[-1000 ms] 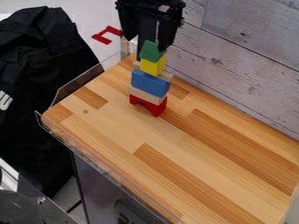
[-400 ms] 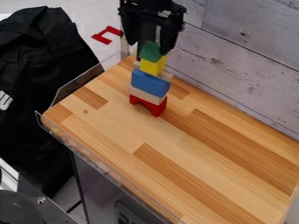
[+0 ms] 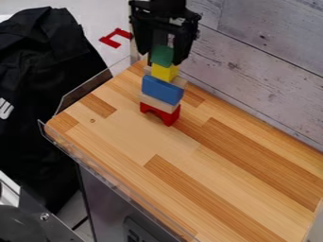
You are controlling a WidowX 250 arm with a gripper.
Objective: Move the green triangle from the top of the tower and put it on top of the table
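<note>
Lowered over the wooden table [image 3: 208, 156] since the earlier frame, the black gripper [image 3: 163, 51] hangs at the top of the tower [image 3: 161, 90]; I cannot tell whether it grasps anything. Topmost sits the green block [image 3: 162, 56], turned slightly, above 1 yellow block [image 3: 164, 73].

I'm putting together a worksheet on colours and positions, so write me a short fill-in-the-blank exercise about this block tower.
The arch at the foot of the tower is coloured ___.
The block directly beneath the green block is coloured ___.
The large block between the two pale wooden pieces is coloured ___.
The black pincer is at the ___ of the tower.

Missing words: red; yellow; blue; top.
</note>
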